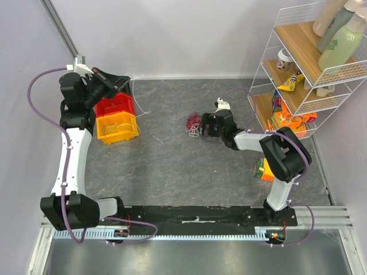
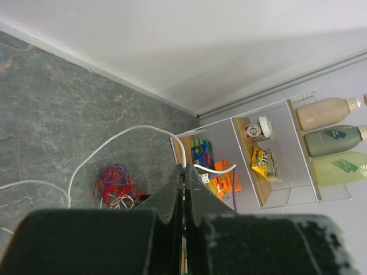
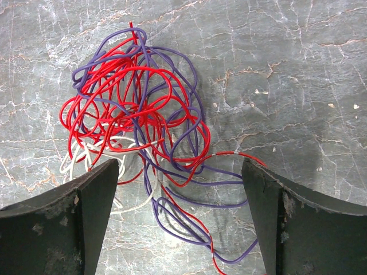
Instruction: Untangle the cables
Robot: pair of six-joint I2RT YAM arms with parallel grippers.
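The cables are a fist-sized tangle (image 1: 194, 123) of red, purple and white wires on the grey table (image 1: 172, 166). My right gripper (image 1: 202, 126) hovers just right of it. In the right wrist view the tangle (image 3: 137, 109) lies mostly ahead of the open gripper (image 3: 179, 164), and its lower purple and red loops lie between the fingers (image 3: 86, 195). My left gripper (image 1: 122, 83) is over the bins at the back left. It is shut on a separate white cable (image 2: 129, 130) at its tip (image 2: 184, 167). That cable arcs down to the table (image 1: 137, 97).
A red bin (image 1: 114, 105) and a yellow bin (image 1: 117, 127) stand under the left gripper. A wire shelf (image 1: 304, 74) with bottles and snack packs stands at the right. A small orange-green box (image 1: 263, 170) lies by the right arm. Walls close the back and sides.
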